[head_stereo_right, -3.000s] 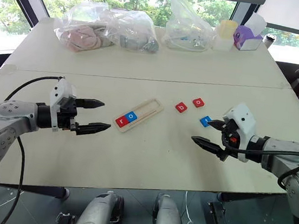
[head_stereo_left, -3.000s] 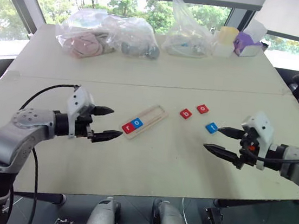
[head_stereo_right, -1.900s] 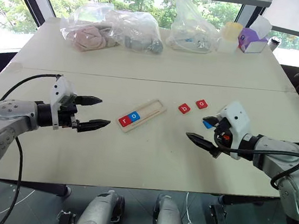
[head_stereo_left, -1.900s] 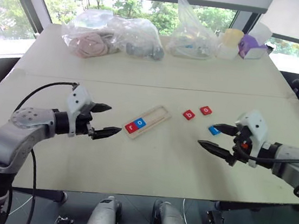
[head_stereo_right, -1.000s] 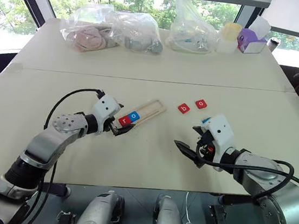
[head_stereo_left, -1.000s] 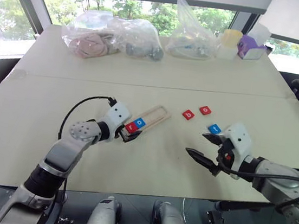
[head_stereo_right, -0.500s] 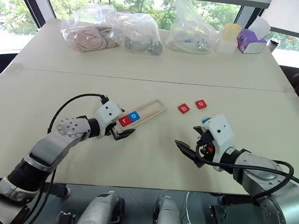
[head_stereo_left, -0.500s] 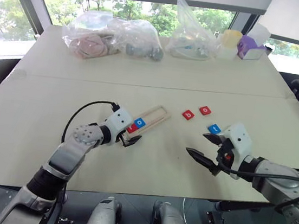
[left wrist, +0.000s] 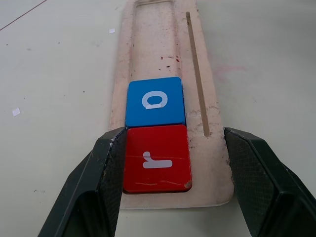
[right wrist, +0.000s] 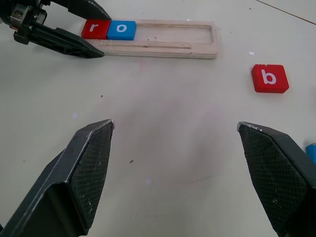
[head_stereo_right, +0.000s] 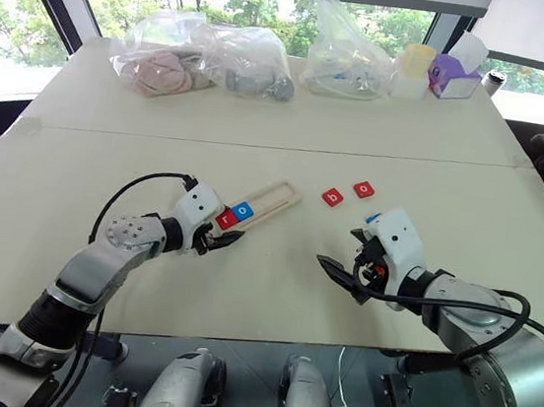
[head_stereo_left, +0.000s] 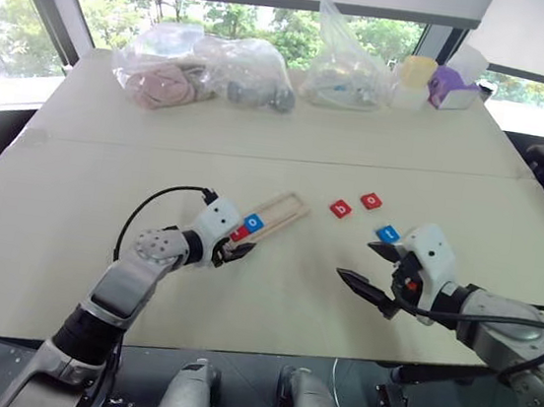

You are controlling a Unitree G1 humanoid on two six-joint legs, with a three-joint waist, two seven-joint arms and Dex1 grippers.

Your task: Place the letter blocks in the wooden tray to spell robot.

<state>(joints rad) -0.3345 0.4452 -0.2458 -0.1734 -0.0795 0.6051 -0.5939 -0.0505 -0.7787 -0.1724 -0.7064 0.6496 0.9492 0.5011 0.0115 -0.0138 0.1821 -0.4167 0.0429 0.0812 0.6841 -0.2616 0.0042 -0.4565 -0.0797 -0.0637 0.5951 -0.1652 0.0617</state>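
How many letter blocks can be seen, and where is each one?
5. Red r and blue o lie side by side in the wooden tray. Red b and red o lie on the table. A blue block lies by the right tool.

Place: an office-like test room, daylit.
Windows: a glazed wall [head_stereo_left: 226, 14] behind the tabletop, trees outside.
Tabletop: two pale tables [head_stereo_left: 382, 118] pushed together.
Clutter: clear plastic bags [head_stereo_left: 200, 66] of oddments, a purple tissue box [head_stereo_left: 452, 87] along the far edge.
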